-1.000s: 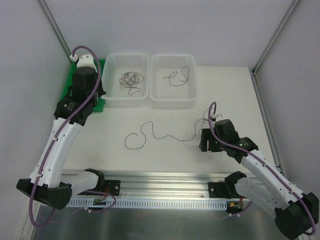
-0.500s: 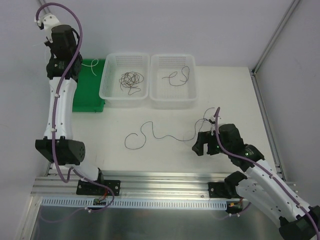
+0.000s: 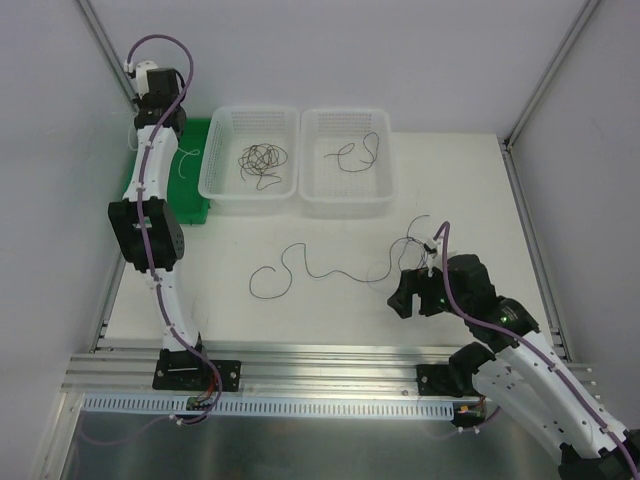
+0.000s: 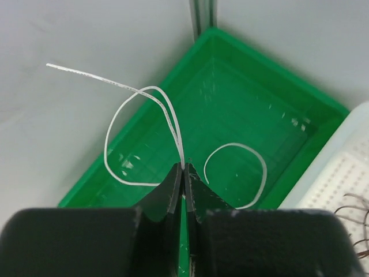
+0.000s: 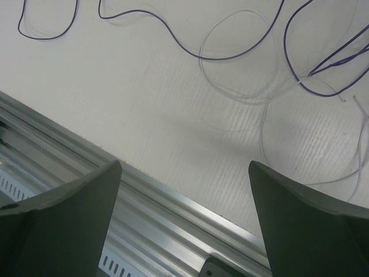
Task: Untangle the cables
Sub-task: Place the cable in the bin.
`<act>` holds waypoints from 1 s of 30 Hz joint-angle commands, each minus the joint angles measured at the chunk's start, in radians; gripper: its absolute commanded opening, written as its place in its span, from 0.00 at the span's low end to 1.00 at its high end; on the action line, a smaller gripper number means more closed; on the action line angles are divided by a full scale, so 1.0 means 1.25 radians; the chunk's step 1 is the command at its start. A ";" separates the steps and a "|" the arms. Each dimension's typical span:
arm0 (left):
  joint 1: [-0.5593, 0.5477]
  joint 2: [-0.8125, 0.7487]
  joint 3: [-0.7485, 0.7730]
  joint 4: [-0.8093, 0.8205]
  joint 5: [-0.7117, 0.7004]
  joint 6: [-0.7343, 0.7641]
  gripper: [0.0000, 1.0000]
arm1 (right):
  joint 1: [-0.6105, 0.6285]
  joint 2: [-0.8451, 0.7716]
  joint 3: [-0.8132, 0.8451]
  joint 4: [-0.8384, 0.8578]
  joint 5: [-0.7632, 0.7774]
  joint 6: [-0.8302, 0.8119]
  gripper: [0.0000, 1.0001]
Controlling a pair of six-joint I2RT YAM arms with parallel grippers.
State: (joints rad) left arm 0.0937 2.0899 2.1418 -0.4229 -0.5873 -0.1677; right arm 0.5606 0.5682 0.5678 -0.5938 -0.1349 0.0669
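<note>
While left gripper pinches 1 white cable over 1 green tray, right gripper gapes wide.

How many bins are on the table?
3. Green tray at far left; white basket beside it, holding a dark tangle; second white basket to its right, holding one dark cable.

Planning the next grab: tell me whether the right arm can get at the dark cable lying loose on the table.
Probably yes. The right end effector hangs open close to the dark cable, and nothing solid lies between them on the table.
</note>
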 commanded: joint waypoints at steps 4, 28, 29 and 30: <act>0.035 0.123 -0.019 0.014 0.116 0.019 0.04 | 0.003 -0.009 0.027 -0.021 0.024 -0.002 0.97; -0.032 -0.375 -0.401 0.014 0.341 -0.139 0.99 | -0.025 0.087 0.011 -0.034 0.350 0.121 0.99; -0.067 -0.429 -0.427 0.013 0.353 -0.142 0.99 | -0.034 0.093 0.010 -0.018 0.352 0.119 0.99; -0.072 -0.456 -0.452 0.013 0.362 -0.141 0.99 | -0.048 0.107 0.005 -0.006 0.352 0.122 0.97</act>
State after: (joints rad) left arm 0.0635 1.6344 1.6657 -0.4007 -0.2123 -0.3058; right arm 0.5327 0.6762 0.5678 -0.6289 0.2100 0.1768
